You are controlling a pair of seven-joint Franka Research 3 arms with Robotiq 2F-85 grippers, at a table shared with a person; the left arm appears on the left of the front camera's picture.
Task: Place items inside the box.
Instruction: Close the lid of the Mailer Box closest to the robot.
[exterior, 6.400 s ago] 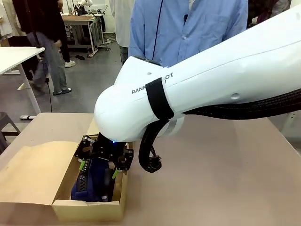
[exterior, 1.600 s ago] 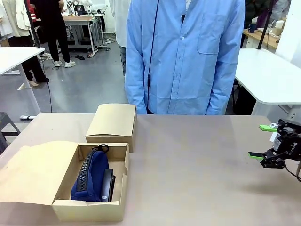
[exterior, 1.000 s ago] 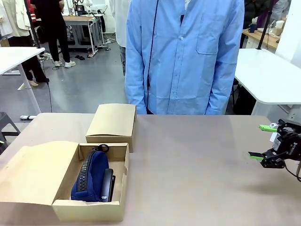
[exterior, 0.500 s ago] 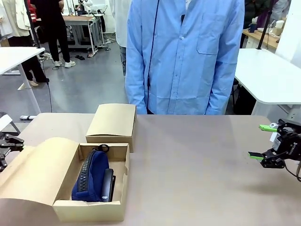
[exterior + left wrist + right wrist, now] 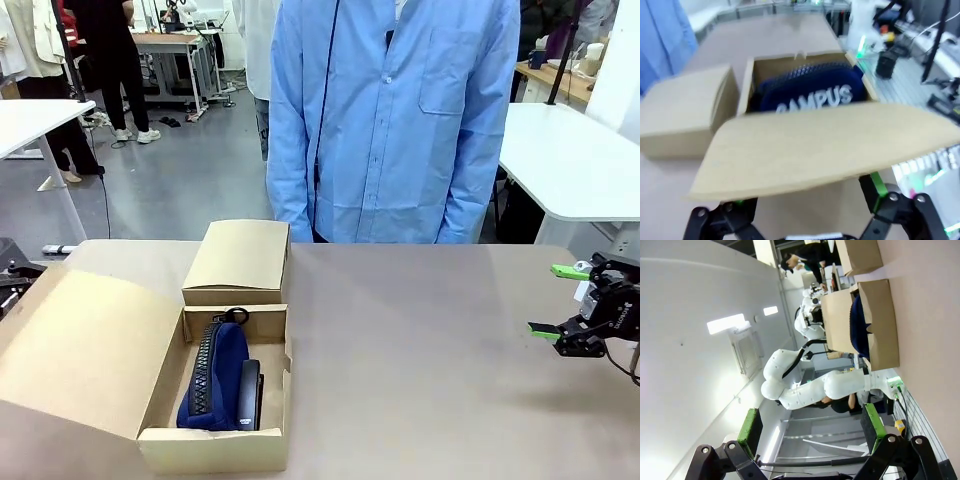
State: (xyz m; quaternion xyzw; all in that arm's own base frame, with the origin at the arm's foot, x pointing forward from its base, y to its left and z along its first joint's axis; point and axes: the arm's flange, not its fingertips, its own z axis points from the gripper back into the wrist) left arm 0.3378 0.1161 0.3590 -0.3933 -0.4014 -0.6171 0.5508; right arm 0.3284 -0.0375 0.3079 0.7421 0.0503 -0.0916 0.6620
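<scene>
Navy pouch (image 5: 815,95) lies in box (image 5: 747,82) just beyond raised flap (image 5: 810,145); left gripper (image 5: 807,192) jaws spread wide, straddling flap. Right gripper (image 5: 560,300) open, well apart.

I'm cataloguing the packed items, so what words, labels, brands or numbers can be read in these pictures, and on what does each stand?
"CAMPUS": white capitals, blurred with the first letter partly cut off by the flap, on the navy zip pouch lying in the open brown cardboard box.
No print can be read on the closed brown cardboard box.
No other text is legible.
</scene>
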